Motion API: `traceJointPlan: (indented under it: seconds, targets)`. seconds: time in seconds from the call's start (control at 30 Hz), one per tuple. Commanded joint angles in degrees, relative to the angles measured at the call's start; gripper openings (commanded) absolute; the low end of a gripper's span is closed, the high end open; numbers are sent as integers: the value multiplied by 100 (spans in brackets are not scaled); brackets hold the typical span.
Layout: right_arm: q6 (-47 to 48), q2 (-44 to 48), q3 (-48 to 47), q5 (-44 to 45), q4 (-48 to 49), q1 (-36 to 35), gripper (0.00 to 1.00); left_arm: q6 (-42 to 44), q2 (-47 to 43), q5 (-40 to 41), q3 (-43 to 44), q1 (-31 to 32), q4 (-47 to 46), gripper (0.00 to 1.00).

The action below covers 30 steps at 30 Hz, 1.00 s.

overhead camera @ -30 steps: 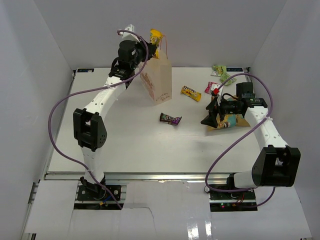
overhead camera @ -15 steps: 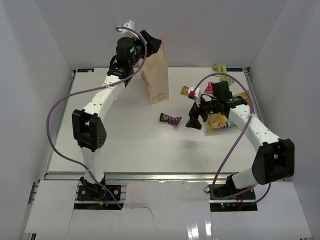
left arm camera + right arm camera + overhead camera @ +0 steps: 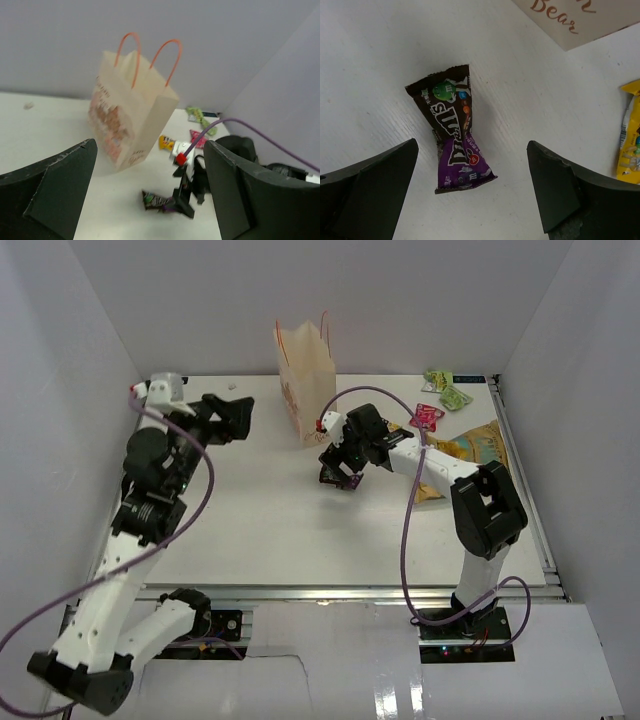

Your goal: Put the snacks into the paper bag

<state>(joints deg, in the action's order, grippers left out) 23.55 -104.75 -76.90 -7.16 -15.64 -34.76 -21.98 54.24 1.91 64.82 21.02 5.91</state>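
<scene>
The cream paper bag (image 3: 306, 380) (image 3: 131, 115) stands upright at the back of the table, its red-orange handles up. My left gripper (image 3: 232, 418) (image 3: 150, 200) hovers left of it, open and empty. A dark brown and purple candy packet (image 3: 342, 479) (image 3: 452, 132) (image 3: 157, 201) lies flat on the table. My right gripper (image 3: 338, 466) (image 3: 472, 195) is just above it, open, one finger on each side. The tan-yellow chip bag (image 3: 472, 445) lies at the right. A yellow packet (image 3: 630, 145) (image 3: 167, 142), a pink one (image 3: 428, 417) and green ones (image 3: 447, 390) lie beyond.
White walls (image 3: 100, 350) close in the table on the left, back and right. The right arm's purple cable (image 3: 405, 530) loops over the table's right half. The right forearm (image 3: 420, 460) stretches across the yellow packet in the top view.
My left gripper has left the bag's mouth, swung down and left, and opened; the yellow packet it held is gone from view. My right arm moved left from the chip bag to over the dark packet.
</scene>
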Motion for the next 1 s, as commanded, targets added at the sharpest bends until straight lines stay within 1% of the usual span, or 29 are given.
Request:
traceJointPlan:
  seconds: [0.0,0.03,0.1,0.13,0.2,0.23,0.3,0.33,0.4,0.43,0.47,0.57,0.6,0.67,0.7,0.73,0.77,0.8,0.9,0.97]
  targets:
    - [332,-186,-202,-63,193,22,95,-60,-701,652,-1109,-62,1068,98]
    - [421,-212,-185,-223,123,22,95,-339,-1183,661,-1538,-62,1279,98]
    - [580,-300,-167,-678,44,31,93,-648,-1616,644,-1936,-62,1447,98]
    - [702,-327,-150,-795,9,31,91,-807,-2018,661,-2112,-62,1587,98]
    - [765,-414,-115,-883,52,31,88,-1229,-2381,696,-2552,-62,1685,98]
    - [861,-484,-114,-884,70,31,85,-1439,-2679,705,-2753,-62,1737,98]
    - [949,-564,-97,-814,131,22,81,-1563,-2900,740,-2895,-62,1755,98]
    - [1028,-590,-79,-813,140,31,77,-1581,-2971,749,-2931,-62,1755,98]
    - [1072,-696,-53,-822,149,31,73,-1582,-2989,749,-2940,-54,1764,98]
    - [1073,-766,-35,-814,149,31,68,-1573,-2954,732,-2914,-62,1773,98]
    - [1081,-801,-18,-813,158,31,66,-1555,-2858,714,-2887,-62,1773,98]
    - [1090,-915,-9,-822,166,31,57,-1538,-2682,600,-2808,-62,1782,98]
    - [1082,-916,0,-831,166,22,52,-1546,-2656,574,-2808,-62,1782,98]
    - [1090,-889,17,-875,149,31,46,-1573,-2620,556,-2817,-62,1782,98]
    - [1099,-846,35,-901,131,31,40,-1581,-2620,565,-2834,-62,1756,98]
    - [1125,-811,35,-936,105,40,37,-1590,-2629,565,-2843,-62,1747,98]
    - [1169,-775,26,-1024,61,40,34,-1582,-2646,573,-2852,-62,1729,98]
    - [1187,-714,18,-1077,26,57,28,-1590,-2638,573,-2869,-62,1712,98]
    - [1292,-478,-61,-1436,-176,119,21,-1590,-2620,573,-2887,-62,1650,98]
    - [1371,-258,-114,-1814,-317,145,19,-1573,-2594,556,-2887,-62,1632,98]
